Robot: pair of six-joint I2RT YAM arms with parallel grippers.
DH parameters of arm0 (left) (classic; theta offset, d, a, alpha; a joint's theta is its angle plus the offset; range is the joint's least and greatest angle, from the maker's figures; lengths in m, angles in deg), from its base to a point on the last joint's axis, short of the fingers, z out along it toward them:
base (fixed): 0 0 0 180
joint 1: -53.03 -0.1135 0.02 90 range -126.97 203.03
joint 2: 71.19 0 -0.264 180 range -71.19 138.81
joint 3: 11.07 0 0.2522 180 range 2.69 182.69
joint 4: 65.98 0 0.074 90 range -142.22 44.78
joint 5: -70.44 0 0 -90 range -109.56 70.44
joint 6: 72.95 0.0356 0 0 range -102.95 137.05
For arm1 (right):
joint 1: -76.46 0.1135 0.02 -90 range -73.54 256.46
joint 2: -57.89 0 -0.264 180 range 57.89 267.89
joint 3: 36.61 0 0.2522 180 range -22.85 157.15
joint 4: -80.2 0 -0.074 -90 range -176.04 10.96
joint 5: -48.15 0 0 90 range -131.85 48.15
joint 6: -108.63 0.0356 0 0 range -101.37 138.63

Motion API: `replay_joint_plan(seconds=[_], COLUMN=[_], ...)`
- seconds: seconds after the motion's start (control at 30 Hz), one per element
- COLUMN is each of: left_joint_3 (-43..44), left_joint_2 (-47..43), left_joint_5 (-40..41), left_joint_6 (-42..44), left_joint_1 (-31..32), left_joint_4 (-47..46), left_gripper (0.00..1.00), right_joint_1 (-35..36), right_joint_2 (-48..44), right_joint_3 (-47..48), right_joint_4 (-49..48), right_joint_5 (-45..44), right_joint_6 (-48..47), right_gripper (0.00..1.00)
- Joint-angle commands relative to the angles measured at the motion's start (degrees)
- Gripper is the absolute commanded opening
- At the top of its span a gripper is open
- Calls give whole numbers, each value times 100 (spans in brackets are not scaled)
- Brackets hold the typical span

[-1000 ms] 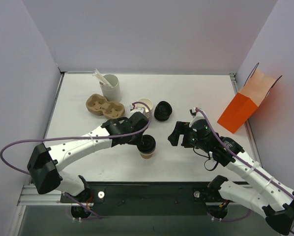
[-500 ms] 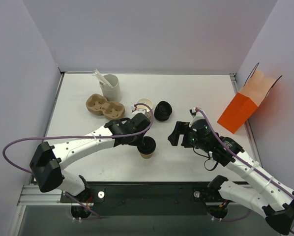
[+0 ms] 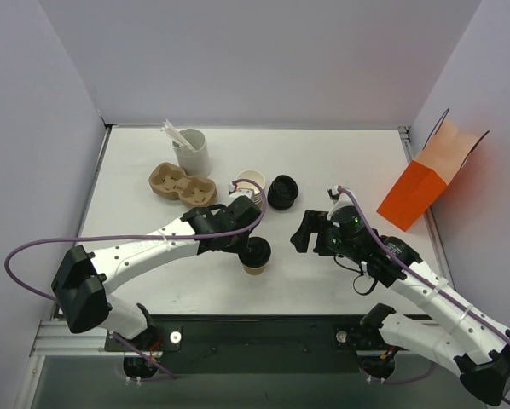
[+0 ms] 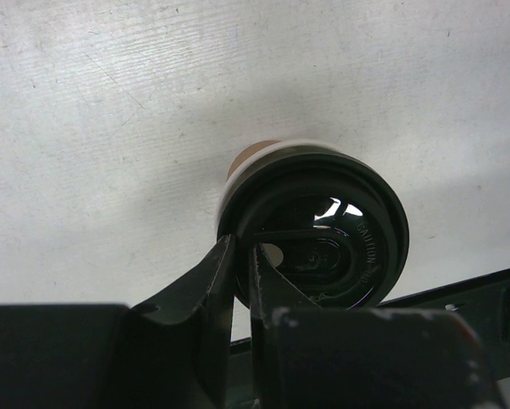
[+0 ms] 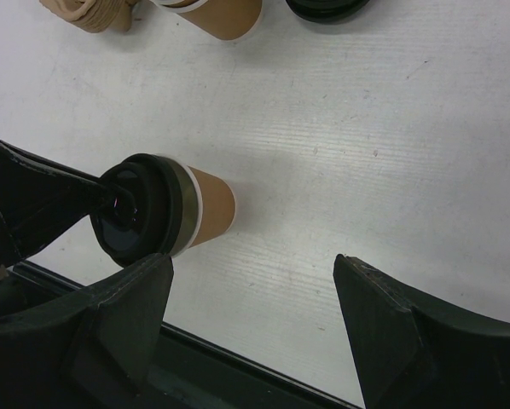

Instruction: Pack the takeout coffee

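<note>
The takeout coffee (image 3: 255, 256) is a tan paper cup with a black lid, standing upright on the white table near the front middle. My left gripper (image 3: 247, 246) reaches it from the left. In the left wrist view its jaw tips are over the top of the lid (image 4: 340, 226) with only a thin slit between them; whether they still press the lid does not show. My right gripper (image 3: 300, 232) hovers to the right of the cup, open and holding nothing. The right wrist view has the cup (image 5: 208, 204) to the left of its wide-spread jaws (image 5: 253, 262).
A brown pulp cup carrier (image 3: 174, 183) lies at the back left, beside a white cup of stirrers (image 3: 191, 152). A stack of lidless cups (image 3: 252, 181) and a pile of black lids (image 3: 281, 192) lie behind the coffee. An orange paper bag (image 3: 430, 183) stands open at the right edge.
The left arm has stayed at the lid, and its jaws have parted a little. The cup stays standing where it was. The right arm has barely moved.
</note>
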Motion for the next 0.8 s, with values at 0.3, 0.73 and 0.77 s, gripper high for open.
replay_joint_plan(seconds=[0.3,0.73,0.77], left_joint_3=[186,125,107], left_joint_2=[-122,-122,-122], left_joint_5=[144,-14,-15], left_joint_6=[78,122,122], left_joint_1=[42,42,42], left_joint_4=[165,-98,-134], left_gripper=[24,29,29], right_joint_1=[-37,-37,-45], right_joint_2=[49,49,49], right_joint_3=[51,87,95], right_joint_4=[-60,-60,-60], right_joint_5=[7,16,16], right_joint_6=[18,9,0], right_gripper=[79,79,79])
